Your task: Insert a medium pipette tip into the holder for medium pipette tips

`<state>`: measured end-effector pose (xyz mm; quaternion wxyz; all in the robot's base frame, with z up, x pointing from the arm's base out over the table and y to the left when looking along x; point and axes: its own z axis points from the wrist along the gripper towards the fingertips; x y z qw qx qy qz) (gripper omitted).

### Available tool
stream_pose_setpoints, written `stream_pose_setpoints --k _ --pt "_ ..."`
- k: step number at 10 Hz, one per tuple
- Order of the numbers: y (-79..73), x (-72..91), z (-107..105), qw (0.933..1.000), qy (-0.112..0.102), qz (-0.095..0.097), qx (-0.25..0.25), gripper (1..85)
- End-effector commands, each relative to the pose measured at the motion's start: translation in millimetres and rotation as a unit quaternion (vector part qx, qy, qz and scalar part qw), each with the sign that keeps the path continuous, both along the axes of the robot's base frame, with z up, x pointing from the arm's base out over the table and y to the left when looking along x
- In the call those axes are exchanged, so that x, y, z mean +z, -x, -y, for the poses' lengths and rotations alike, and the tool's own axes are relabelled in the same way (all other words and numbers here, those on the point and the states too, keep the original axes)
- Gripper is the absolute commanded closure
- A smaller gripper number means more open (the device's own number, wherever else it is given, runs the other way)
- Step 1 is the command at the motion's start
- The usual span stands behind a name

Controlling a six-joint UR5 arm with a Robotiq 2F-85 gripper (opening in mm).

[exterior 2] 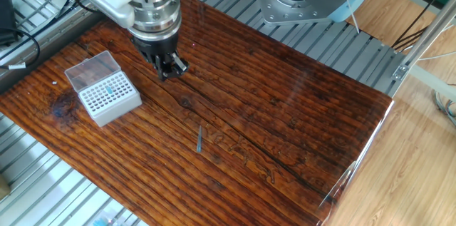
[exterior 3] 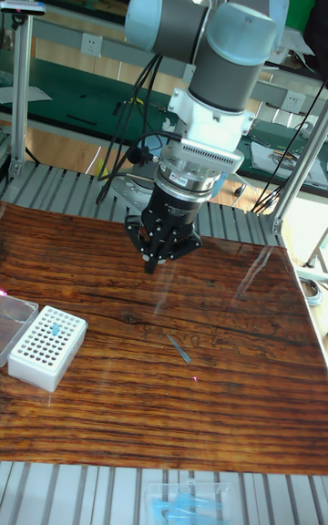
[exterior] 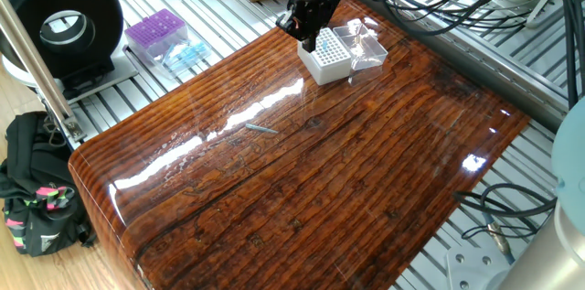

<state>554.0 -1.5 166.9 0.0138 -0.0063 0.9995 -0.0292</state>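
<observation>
Lying flat on the wooden table (exterior 2: 299, 112), about level with the holder in the tall fixed view, the medium pipette tip (exterior 3: 179, 349) sits loose, untouched, well apart from everything. To its left, the holder for medium pipette tips (exterior 3: 46, 346) stands upright, clear lid (exterior 2: 89, 69) hinged open behind it, one bluish tip already in a hole. Further back the gripper (exterior 2: 169, 68) hovers above the table between holder and tip, nothing in it; jaws look close together, but whether fully closed I cannot tell.

Risks, as I judge them: tip is thin and lies flat on a glossy surface, so fingers could skid it away or pinch it crooked; a tilted tip would miss the small hole. Gripper is also near the holder, could bump it.

Fingertips are dark and small, gap unclear. Glare hides wood detail.
</observation>
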Motion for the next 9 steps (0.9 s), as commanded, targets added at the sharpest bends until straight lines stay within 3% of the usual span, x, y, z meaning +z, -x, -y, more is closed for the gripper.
stream_pose_setpoints --k 1,3,6,8,9 --pt "-19.1 -7.7 -23.9 0.9987 -0.021 0.042 0.021 84.7" --pt "-24.7 -23.3 -43.2 0.9965 -0.033 0.057 0.052 84.7" --pt "-13.6 -34.5 -73.3 0.9934 -0.056 0.05 0.086 84.7" --pt "-13.0 -36.2 -57.4 0.9924 -0.022 0.047 0.112 84.7" --pt "-11.3 -36.8 -55.0 0.9917 -0.016 0.043 0.12 84.7"
